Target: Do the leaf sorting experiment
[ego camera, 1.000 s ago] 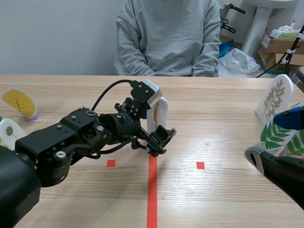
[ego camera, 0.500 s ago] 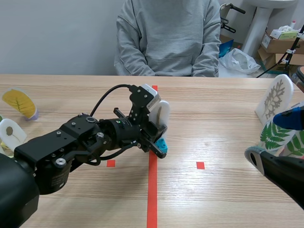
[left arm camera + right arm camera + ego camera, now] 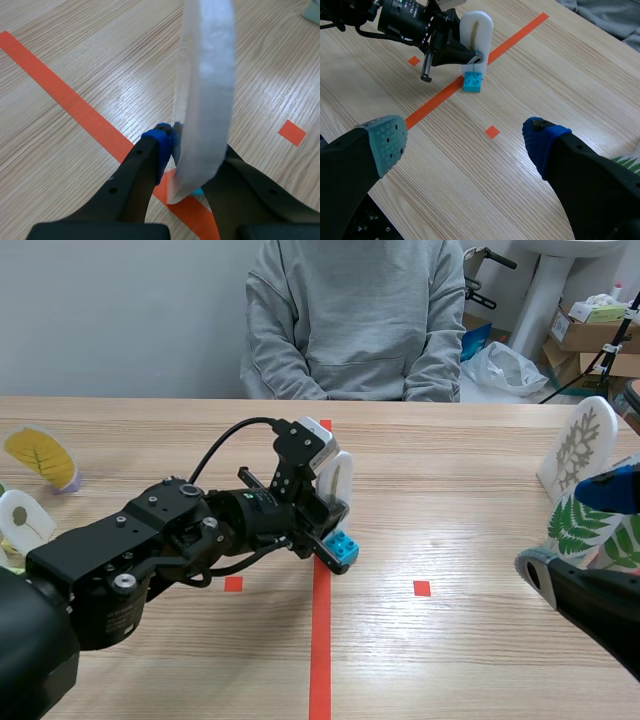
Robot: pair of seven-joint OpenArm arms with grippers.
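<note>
Card [image 3: 205,75]: white, arch-topped, seen edge-on from the left wrist, standing about upright near the middle of the tabletop [image 3: 480,660]. A long, thin olive-brown leaf down its face shows from the right wrist view.
Brick [image 3: 473,81]: small, cyan, studded on top, at the foot of the card and lying on the red line [image 3: 520,31].
Left end effector [image 3: 192,150]: clenched on the card low down, one finger on each face, with a blue pad [image 3: 159,142] pressed to the near face. The arm comes in from the left and reaches to the centre line.
Right end effector [image 3: 465,137]: released, fingers spread wide, with the grey-green pad [image 3: 385,137] and the blue pad [image 3: 542,137] well apart. It hangs over bare wood at the right side, well away from the card and brick, and grips nothing.
Yellow-leaf card [image 3: 42,456]: at the far left of the tabletop, tilted, well apart from the left arm's end effector.
Edge card [image 3: 22,522]: white, at the left edge, partly hidden by the left arm; its leaf is too small to tell.
Fern card [image 3: 585,525]: green fronds on white, at the right edge, partly covered by the right arm.
Pale-leaf card [image 3: 580,448]: white with a faint branching leaf, standing just behind the fern card.
Person [image 3: 355,310]: in a grey sweatshirt, seated across the tabletop, hands out of sight below its far edge.
</note>
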